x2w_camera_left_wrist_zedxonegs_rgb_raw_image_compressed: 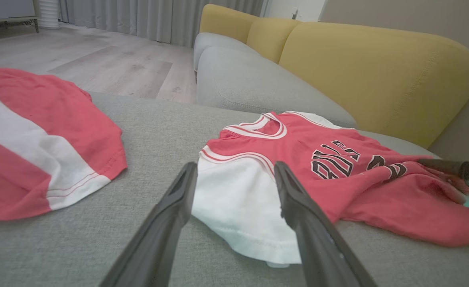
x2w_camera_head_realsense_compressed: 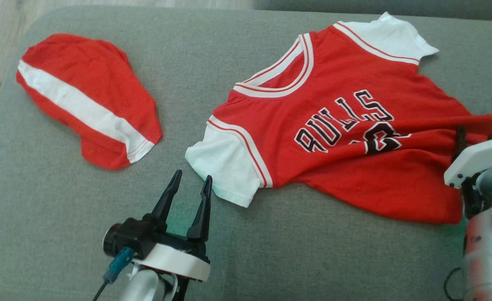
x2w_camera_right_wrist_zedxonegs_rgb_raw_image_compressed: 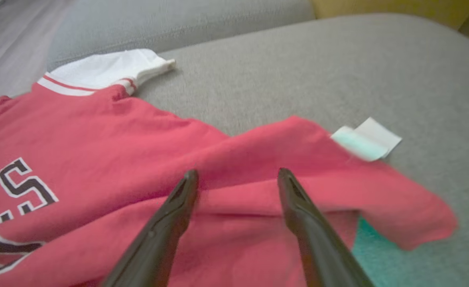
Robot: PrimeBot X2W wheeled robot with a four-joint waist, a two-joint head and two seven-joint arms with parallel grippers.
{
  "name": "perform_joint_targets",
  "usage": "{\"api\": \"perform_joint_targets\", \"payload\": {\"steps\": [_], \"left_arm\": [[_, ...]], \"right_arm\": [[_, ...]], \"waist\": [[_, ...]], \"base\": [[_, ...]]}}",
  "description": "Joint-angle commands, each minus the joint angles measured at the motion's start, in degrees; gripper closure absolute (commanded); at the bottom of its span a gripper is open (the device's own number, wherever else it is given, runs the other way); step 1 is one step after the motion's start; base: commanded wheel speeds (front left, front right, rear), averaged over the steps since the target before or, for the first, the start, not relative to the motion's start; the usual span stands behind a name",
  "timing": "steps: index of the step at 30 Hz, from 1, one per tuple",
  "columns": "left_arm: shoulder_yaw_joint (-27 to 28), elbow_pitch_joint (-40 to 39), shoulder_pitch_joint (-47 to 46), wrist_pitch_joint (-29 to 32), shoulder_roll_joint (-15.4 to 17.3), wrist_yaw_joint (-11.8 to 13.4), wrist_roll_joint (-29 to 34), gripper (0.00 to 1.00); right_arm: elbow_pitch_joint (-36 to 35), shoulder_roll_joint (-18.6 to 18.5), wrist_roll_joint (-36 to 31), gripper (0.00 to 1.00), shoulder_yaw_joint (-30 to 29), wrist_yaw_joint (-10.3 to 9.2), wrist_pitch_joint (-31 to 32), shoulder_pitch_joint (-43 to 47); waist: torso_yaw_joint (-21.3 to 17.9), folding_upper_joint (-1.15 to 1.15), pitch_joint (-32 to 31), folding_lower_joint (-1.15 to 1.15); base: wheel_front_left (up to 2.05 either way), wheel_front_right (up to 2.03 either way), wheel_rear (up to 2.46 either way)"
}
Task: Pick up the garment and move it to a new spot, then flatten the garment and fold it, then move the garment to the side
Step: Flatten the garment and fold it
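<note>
The garment is a red jersey (x2w_camera_head_realsense_compressed: pixel 334 83) with white sleeves and black "BULLS" lettering. It lies face up on the grey cushion (x2w_camera_head_realsense_compressed: pixel 229 50), neck pointing away, its lower part rumpled into folds. My left gripper (x2w_camera_head_realsense_compressed: pixel 191 177) stands open just short of the near white sleeve (x2w_camera_left_wrist_zedxonegs_rgb_raw_image_compressed: pixel 234 199), nothing between its fingers. In the left wrist view the left gripper (x2w_camera_left_wrist_zedxonegs_rgb_raw_image_compressed: pixel 234 165) frames that sleeve, with the jersey (x2w_camera_left_wrist_zedxonegs_rgb_raw_image_compressed: pixel 298 143) behind it. My right gripper (x2w_camera_head_realsense_compressed: pixel 486 134) is open over the jersey's crumpled hem at the right edge. The right gripper (x2w_camera_right_wrist_zedxonegs_rgb_raw_image_compressed: pixel 237 173) straddles a raised fold of the jersey (x2w_camera_right_wrist_zedxonegs_rgb_raw_image_compressed: pixel 99 135).
A second red garment with a white stripe (x2w_camera_head_realsense_compressed: pixel 87 96) lies at the cushion's far left (x2w_camera_left_wrist_zedxonegs_rgb_raw_image_compressed: pixel 39 131). A white label (x2w_camera_right_wrist_zedxonegs_rgb_raw_image_compressed: pixel 368 139) sticks out by the jersey's hem. Yellow sofa backs (x2w_camera_left_wrist_zedxonegs_rgb_raw_image_compressed: pixel 378 67) stand behind, and wood floor (x2w_camera_left_wrist_zedxonegs_rgb_raw_image_compressed: pixel 99 59) lies past the cushion's edge.
</note>
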Motion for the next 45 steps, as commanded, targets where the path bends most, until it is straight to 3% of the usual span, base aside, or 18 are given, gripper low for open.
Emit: {"api": "perform_joint_targets", "payload": {"steps": [1,12,13,14,15,22,25,32,37,43,44,45], "left_arm": [[1.09,-1.57,-1.88,-0.56,0.10,-0.18,-0.49,0.00],[-0.10,-1.36,-2.90,-0.56,0.10,-0.24,-1.18,0.00],[-0.12,-1.34,-3.00,-0.56,0.10,-0.25,-1.22,0.00],[-0.14,-1.33,-3.07,-0.56,0.10,-0.25,-1.25,0.00],[-0.16,-1.31,-3.15,-0.56,0.10,-0.26,-1.29,0.00],[-0.43,-1.25,-3.35,-0.56,0.10,-0.27,-1.56,0.00],[-0.63,-1.22,-3.43,-0.56,0.10,-0.28,-1.61,0.00],[-1.40,-1.12,-3.85,-0.56,0.10,-0.31,-1.77,0.00],[-1.98,-1.14,-4.18,-0.56,0.10,-0.32,-2.06,0.00],[-2.60,-1.29,-4.46,-0.56,0.10,-0.34,-2.78,0.00],[-2.64,-1.29,-4.52,-0.56,0.10,-0.34,-2.86,0.00],[-2.63,-1.29,-4.56,-0.56,0.10,-0.34,-2.94,0.00]], "right_arm": [[0.29,-0.14,-0.68,0.00,-0.41,-0.04,1.19,-3.14],[11.33,0.30,-3.94,0.00,-8.91,-0.04,4.58,-9.72],[11.85,0.30,-4.83,0.18,-9.30,-0.04,4.86,-9.85],[12.25,0.30,-5.73,0.79,-9.71,-0.04,5.06,-9.93],[12.60,0.30,-6.60,1.00,-9.91,-0.04,5.11,-10.01],[13.79,0.06,-8.89,1.00,-10.54,-0.04,2.45,-11.74],[14.76,-0.06,-9.03,1.00,-7.23,-0.04,-1.22,-14.16],[16.33,-3.44,-9.17,1.00,1.39,-0.04,-9.89,-21.00],[17.89,-6.47,-10.37,1.00,5.50,-0.04,-12.29,-26.59],[19.92,-10.63,-13.80,1.00,5.95,-0.04,-11.80,-32.29],[20.27,-10.99,-14.67,0.78,5.88,-0.04,-11.33,-32.50],[20.67,-11.24,-15.54,0.00,5.75,-0.04,-10.70,-32.54]], "waist": [[0.62,0.00,0.63,-0.01],[1.44,0.00,1.64,-0.01],[1.53,0.00,1.71,-0.01],[1.62,0.00,1.80,-0.01],[1.72,0.00,1.88,-0.01],[2.29,0.00,2.23,-0.01],[2.63,0.00,2.43,-0.01],[4.20,0.00,3.13,-0.01],[6.21,0.00,4.10,-0.01],[9.16,0.00,5.71,-0.01],[9.42,0.00,5.86,-0.01],[9.57,0.00,5.93,-0.01]], "base": [[0.00,0.00,0.00],[0.00,0.00,0.00],[0.00,0.00,0.00],[0.00,0.00,0.00],[0.00,0.00,0.00],[0.00,0.00,0.00],[0.00,0.00,0.00],[0.00,0.00,0.00],[0.00,0.00,0.00],[0.00,0.00,0.00],[0.00,0.00,0.00],[0.00,0.00,0.00]]}}
